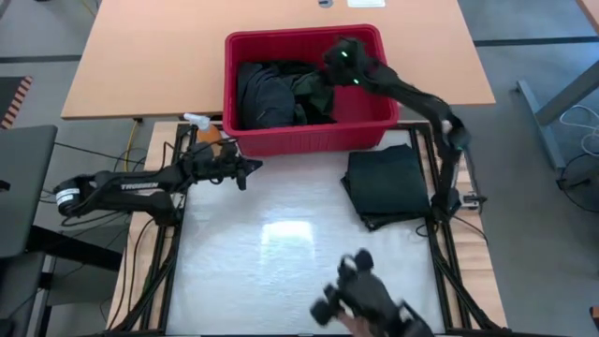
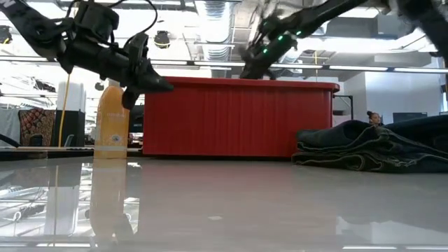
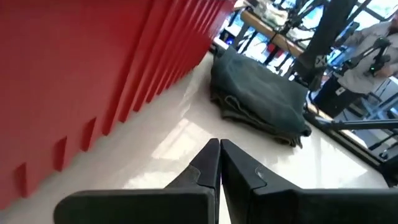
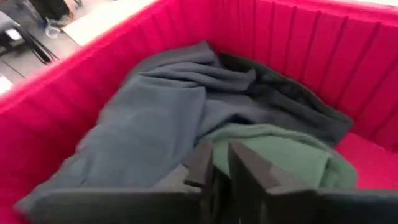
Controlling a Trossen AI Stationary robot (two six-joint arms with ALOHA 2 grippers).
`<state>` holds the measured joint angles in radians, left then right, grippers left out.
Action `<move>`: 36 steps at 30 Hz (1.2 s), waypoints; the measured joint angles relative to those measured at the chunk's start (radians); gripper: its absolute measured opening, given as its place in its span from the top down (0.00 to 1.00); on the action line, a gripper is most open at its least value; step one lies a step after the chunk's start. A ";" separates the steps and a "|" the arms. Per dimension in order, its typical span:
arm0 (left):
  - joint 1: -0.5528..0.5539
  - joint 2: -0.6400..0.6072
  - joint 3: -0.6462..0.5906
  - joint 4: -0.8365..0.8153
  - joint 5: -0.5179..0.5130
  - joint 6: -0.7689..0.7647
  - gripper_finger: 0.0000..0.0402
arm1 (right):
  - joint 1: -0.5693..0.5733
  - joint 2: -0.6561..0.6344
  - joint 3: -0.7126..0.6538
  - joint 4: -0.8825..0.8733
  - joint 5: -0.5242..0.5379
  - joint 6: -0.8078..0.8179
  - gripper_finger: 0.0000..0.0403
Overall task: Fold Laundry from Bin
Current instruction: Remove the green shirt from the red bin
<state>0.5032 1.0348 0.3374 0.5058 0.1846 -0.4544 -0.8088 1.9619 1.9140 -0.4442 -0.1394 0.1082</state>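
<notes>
A: right gripper (image 4: 219,163)?
B: Over the bin (image 1: 281,139), fingers slightly apart above the laundry (image 4: 186,106), pinching nothing.
A: left gripper (image 3: 219,163)?
B: Pressed together, beside the bin.

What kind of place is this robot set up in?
Probably a robotics lab or workshop: exposed ceiling ducts, other workbenches behind, and a framed white table holding a red laundry bin.

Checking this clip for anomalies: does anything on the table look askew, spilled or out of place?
Nothing stands out. The red plastic bin sits upright with crumpled dark garments inside it, a folded dark stack lies flat beside it, and the orange spray bottle stands upright. No spill shows.
</notes>
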 joint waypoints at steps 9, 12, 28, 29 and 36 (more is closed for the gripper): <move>0.014 0.001 0.000 0.001 -0.062 -0.086 1.00 | -0.101 0.346 0.446 -0.291 0.005 -0.059 0.34; 0.013 0.001 0.000 0.000 -0.090 -0.116 1.00 | -0.119 0.352 0.406 -0.275 -0.031 -0.055 0.24; -0.045 0.001 0.000 0.001 -0.286 -0.346 1.00 | -0.087 0.403 0.406 -0.292 -0.334 -0.282 0.87; -0.066 0.001 0.000 0.001 -0.301 -0.364 1.00 | -0.087 0.396 0.406 -0.286 -0.337 -0.291 0.92; -0.271 0.001 0.000 0.003 -0.485 -0.438 1.00 | -0.090 0.240 0.406 -0.222 -0.341 -0.325 0.93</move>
<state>0.2327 1.0363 0.3378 0.5088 -0.3002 -0.8920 -0.8989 2.2022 2.3199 -0.6661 -0.4802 -0.2165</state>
